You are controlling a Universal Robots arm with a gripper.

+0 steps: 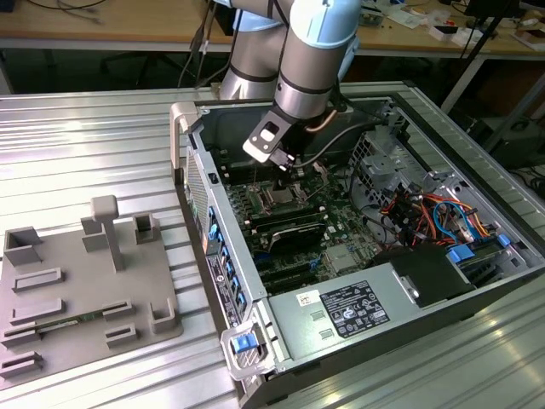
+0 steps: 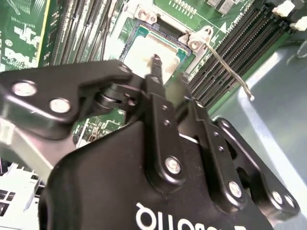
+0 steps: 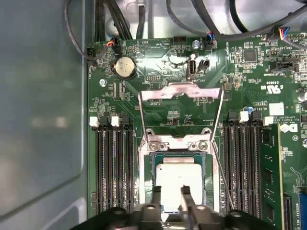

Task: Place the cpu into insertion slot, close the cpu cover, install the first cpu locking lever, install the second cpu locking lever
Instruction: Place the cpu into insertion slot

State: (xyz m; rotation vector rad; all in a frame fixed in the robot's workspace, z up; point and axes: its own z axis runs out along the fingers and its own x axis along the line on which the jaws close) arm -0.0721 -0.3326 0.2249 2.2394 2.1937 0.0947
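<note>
The cpu [image 3: 178,175] top is dull pale metal; the cover [image 3: 182,91] is thin bright metal; the gripper [image 3: 170,191] is matt black; the board [image 3: 120,96] glossy green.

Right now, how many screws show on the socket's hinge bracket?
2: one screw and another, at both ends of the bracket beside the cpu; the gripper may hide more.

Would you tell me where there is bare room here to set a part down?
Free: the ribbed table beyond the tray at the exterior view's left, and its strip along the case at the exterior view's right. Crowded: inside the case, with the gripper over the cpu and cables beside.
</note>
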